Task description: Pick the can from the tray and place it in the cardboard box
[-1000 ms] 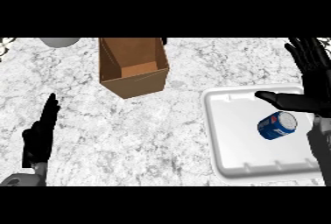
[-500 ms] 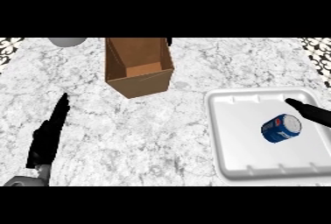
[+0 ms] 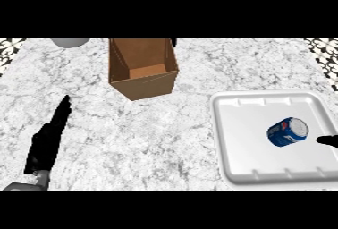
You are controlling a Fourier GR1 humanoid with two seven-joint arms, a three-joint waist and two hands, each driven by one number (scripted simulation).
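A blue can point(image 3: 288, 132) with a silver top stands upright in the white tray point(image 3: 246, 112) at the right. The open cardboard box point(image 3: 142, 66) stands at the upper middle of the marble counter, with nothing visible inside. Only a black tip of my right hand point(image 3: 329, 141) shows at the right edge, just right of the can and apart from it. My left hand point(image 3: 48, 136) rests open at the lower left, fingers straight and pointing up, far from both box and tray.
A grey round object point(image 3: 70, 42) sits at the top left edge, partly cut off. Patterned black-and-white strips mark the counter's upper corners. Bare marble lies between the left hand, the box and the tray.
My right hand has drawn back to the right until only a tip shows. The view has shifted, so box, tray and can sit slightly more to the right. The can stands as before.
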